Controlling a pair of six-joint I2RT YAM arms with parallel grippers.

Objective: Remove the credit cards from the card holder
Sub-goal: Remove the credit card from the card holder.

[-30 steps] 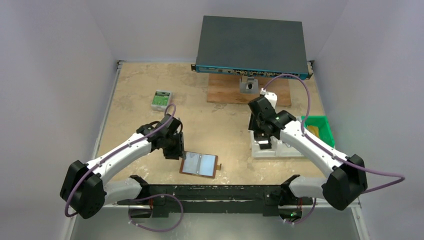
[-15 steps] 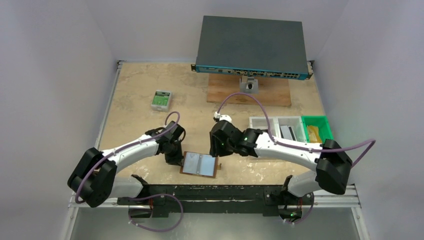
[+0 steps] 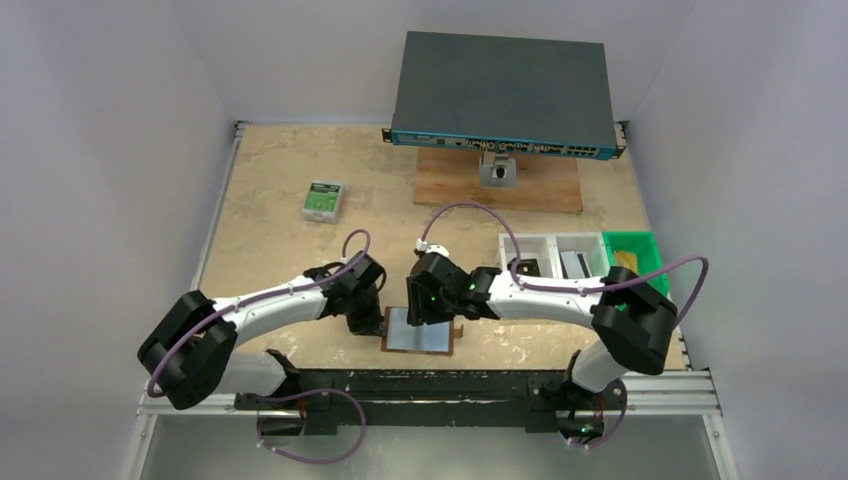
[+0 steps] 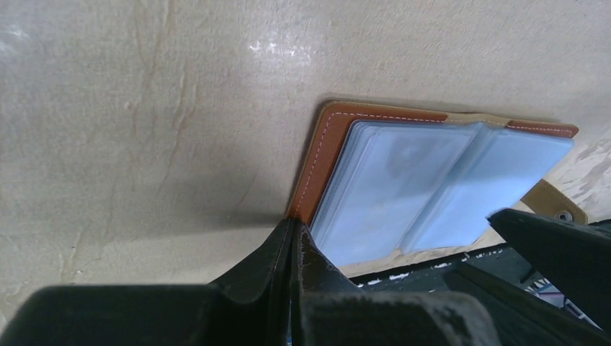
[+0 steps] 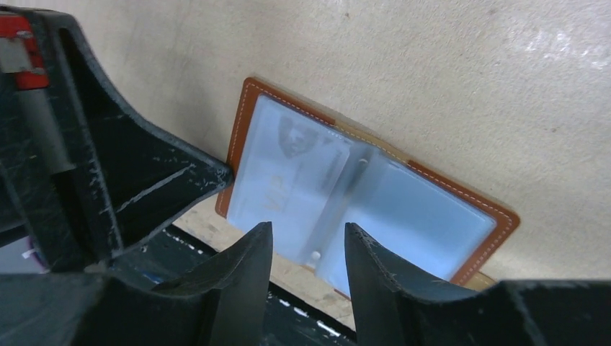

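Note:
The card holder [image 3: 432, 340] lies open and flat near the table's front edge, brown leather outside, pale blue-grey pockets [image 4: 403, 187] facing up. A pale card with faint print [image 5: 288, 180] shows through one pocket. My left gripper [image 4: 292, 227] is shut, its tips pinching the holder's left leather edge [image 4: 317, 169] between them. My right gripper [image 5: 308, 234] hangs open just above the holder's middle fold [image 5: 346, 191], apart from it. In the top view the left gripper [image 3: 368, 322] sits at the holder's left side and the right gripper [image 3: 420, 316] over its far half.
A green-and-white box [image 3: 323, 200] lies at the far left. A dark network switch [image 3: 500, 90] rests on a wooden board [image 3: 450, 188] at the back. White bins [image 3: 555, 250] and a green bin [image 3: 640, 255] stand on the right. The black front rail [image 3: 430, 385] runs just below the holder.
The right arm swung from the white bins across to above the holder. The left gripper shut, and it and the holder shifted slightly right.

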